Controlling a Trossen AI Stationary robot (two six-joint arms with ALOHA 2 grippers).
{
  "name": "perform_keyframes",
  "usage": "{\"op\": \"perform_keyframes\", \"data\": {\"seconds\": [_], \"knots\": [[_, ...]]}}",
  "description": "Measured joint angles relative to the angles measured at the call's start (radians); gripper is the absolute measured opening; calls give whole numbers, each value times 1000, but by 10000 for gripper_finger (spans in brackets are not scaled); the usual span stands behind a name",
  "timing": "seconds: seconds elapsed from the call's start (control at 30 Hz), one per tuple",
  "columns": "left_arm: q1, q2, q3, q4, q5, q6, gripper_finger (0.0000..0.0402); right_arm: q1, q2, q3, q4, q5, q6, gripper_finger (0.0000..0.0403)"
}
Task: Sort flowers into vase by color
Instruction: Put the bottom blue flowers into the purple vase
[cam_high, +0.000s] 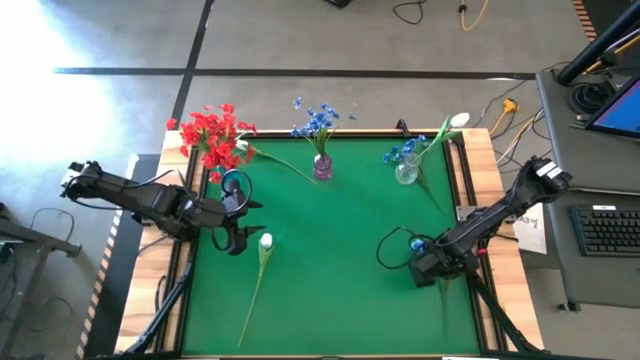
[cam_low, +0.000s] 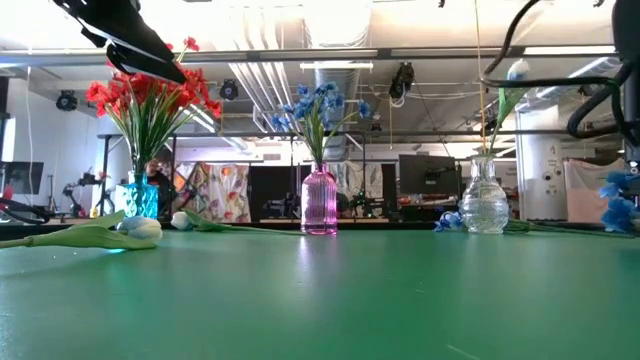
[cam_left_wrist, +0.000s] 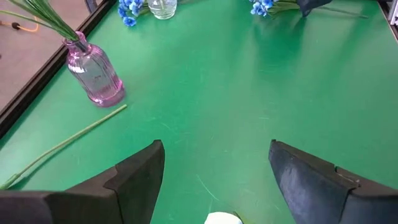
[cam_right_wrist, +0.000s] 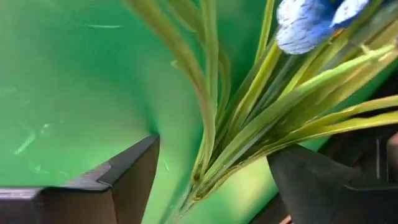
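Observation:
My left gripper (cam_high: 243, 237) stands open high above the bud of a white flower (cam_high: 265, 242) that lies flat on the green mat, its stem running toward the near edge. The bud (cam_left_wrist: 222, 218) shows between the fingers. My right gripper (cam_high: 432, 268) is open and points down at the mat's right side, over a blue flower (cam_high: 417, 243) lying there. That flower's green leaves and stems (cam_right_wrist: 249, 124) pass between the fingers. Red flowers (cam_high: 212, 135) stand in a teal vase (cam_low: 140, 195), blue flowers in a pink vase (cam_high: 322, 165), and a white flower in a clear vase with blue ones lying by it. My right gripper has its open fingers on either side of the blue flower's leafy stem (cam_right_wrist: 205, 168), coming from above. I cannot tell whether a finger touches the leaves. The flower lies on the mat.
Another white flower (cam_high: 243, 147) lies behind the teal vase, its stem (cam_left_wrist: 62, 146) reaching toward the pink vase (cam_left_wrist: 93, 74). Black rails edge the mat on both sides. The mat's middle and near part (cam_high: 340, 280) are free room.

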Motion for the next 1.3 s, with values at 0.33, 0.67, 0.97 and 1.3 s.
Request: {"op": "perform_keyframes", "data": {"seconds": [0.33, 0.67, 0.97, 1.3], "knots": [[0, 34, 0, 1, -3, 0, 277, -12, 1, 27, 25, 176, -116, 173], [0, 47, 0, 7, -63, 30, 277, -19, -3, 56, 42, 213, -185, 36], [1, 46, 0, 10, -105, 27, 277, -90, -6, 238, 45, 359, -396, 21], [0, 46, -1, 11, -106, 11, 277, -293, -7, 396, 361, 529, -961, 22]]}}
